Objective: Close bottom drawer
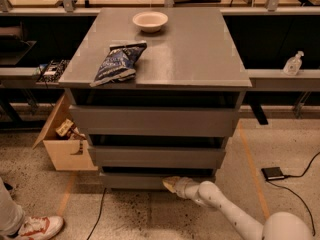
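Observation:
The bottom drawer [131, 180] is the narrowest grey front, lowest of three stacked under the grey cabinet top [200, 54]. It sits nearly flush beneath the middle drawer [156, 156], with a thin dark gap above it. My gripper [170, 184] comes in low from the right on a white arm and its tan tip touches the drawer front right of centre.
A white bowl [150, 20] and a blue chip bag [117, 62] lie on the cabinet top. An open cardboard box [67, 144] stands left of the cabinet. A person's shoe [37, 227] is at bottom left. A black device with cable [273, 173] lies on the floor at right.

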Tool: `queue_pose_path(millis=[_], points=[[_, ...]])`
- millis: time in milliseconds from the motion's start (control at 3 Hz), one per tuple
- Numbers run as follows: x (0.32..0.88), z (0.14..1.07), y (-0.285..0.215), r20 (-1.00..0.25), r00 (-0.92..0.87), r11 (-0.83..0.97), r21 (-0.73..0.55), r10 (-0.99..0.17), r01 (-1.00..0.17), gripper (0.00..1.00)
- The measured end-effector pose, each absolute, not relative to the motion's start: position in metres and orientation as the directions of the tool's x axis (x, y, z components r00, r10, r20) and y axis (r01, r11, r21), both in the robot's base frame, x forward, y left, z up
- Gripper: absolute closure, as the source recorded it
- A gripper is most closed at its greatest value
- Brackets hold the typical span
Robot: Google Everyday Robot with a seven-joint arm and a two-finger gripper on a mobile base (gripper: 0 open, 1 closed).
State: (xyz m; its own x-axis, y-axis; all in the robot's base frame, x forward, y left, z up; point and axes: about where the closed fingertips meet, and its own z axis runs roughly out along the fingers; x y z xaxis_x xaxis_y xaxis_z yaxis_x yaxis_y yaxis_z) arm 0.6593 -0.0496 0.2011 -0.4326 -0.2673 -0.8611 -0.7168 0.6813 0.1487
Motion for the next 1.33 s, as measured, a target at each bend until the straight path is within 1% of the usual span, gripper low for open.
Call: queue_pose_path(millis=[333, 667, 1000, 1333], points=[[0.659, 0.202, -0.048, -0.859, -0.434, 0.677, 0.151, -0.270, -0.720, 1.00], [0.639, 0.189, -0.064, -0.812, -0.501, 0.687, 0.180, -0.301, -0.704, 1.00], [0.583, 0.169, -0.129, -0.651, -0.698, 0.769, 0.270, -0.297, -0.579, 1.00], [0.545, 0.149, -0.188, -0.510, -0.825, 0.842, 0.312, -0.242, -0.440, 1.00]])
